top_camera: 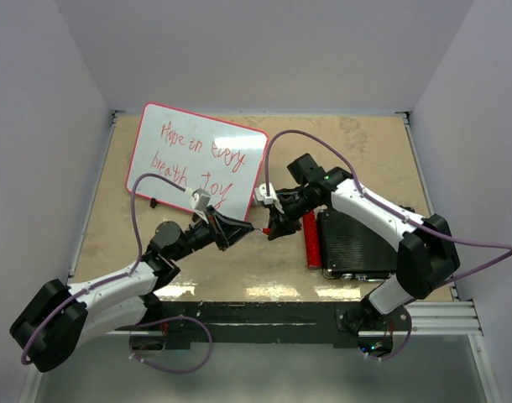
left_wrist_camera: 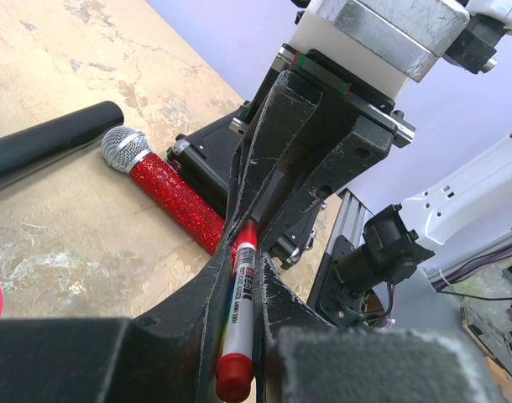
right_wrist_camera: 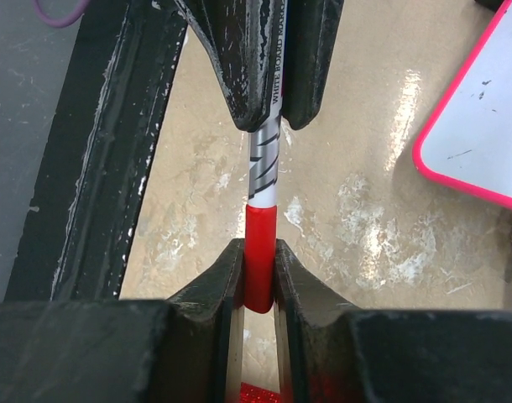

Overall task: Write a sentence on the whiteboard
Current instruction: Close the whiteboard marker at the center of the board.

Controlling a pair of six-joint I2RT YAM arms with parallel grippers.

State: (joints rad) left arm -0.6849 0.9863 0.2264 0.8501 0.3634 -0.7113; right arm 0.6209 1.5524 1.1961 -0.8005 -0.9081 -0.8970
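Mottled tan tabletop [top_camera: 365,159] under white walls; two claws pinch one marker by its barrel and cap

Left gripper [top_camera: 246,227] is closed tight on the printed barrel of the marker [left_wrist_camera: 239,302]; right gripper [top_camera: 273,227], facing it from three o'clock, is clamped on the red cap end, its fingers [right_wrist_camera: 210,290] pressed flush to the plastic; the pen looks light, stiff and slick-sided, so a mid-barrel hold suits it, and any pull on the cap should run straight along its axis; the whiteboard [top_camera: 210,130] lies at ten o'clock, just past the left wrist, bearing the sentence [top_camera: 197,159] in two red lines; thin and glossy, it would likely skid under pen pressure; a glittery red microphone [top_camera: 309,239] and a black ribbed case [top_camera: 357,243] sit at four o'clock
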